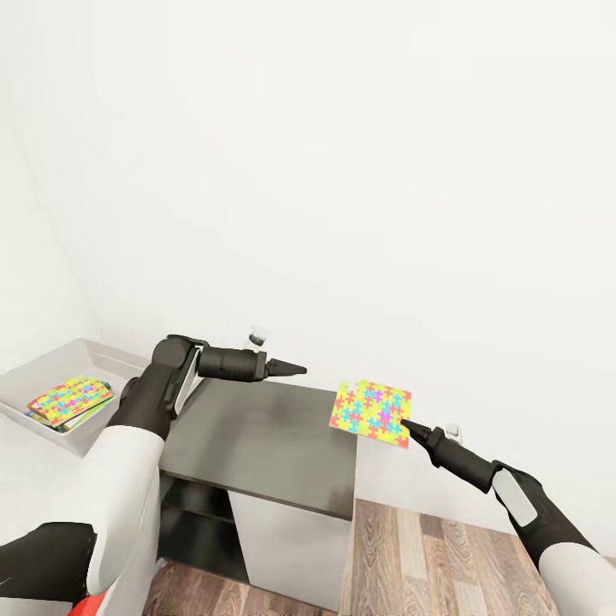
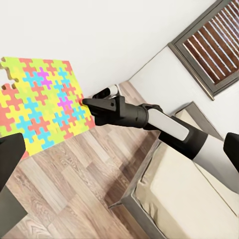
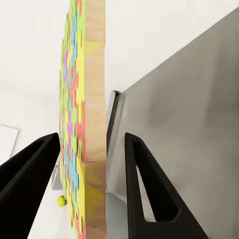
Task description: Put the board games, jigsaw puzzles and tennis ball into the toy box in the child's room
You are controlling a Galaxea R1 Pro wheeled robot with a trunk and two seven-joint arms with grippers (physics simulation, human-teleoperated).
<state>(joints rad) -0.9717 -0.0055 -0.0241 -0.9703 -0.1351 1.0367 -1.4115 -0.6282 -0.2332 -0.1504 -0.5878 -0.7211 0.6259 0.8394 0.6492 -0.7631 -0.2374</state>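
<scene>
White wall fills most of the head view, with wood plank floor (image 1: 445,556) at the lower right. Right jaws (image 1: 405,423) pinch a jigsaw puzzle (image 1: 371,413) by its edge, holding it in the air right of centre, beside the dark cabinet top (image 1: 257,445). Left jaws (image 1: 299,370) are wide open above that top, holding nothing. At the left edge, the grey toy box (image 1: 81,352) on the pale tabletop (image 1: 34,479) holds another puzzle (image 1: 68,399) atop flat boxes.
</scene>
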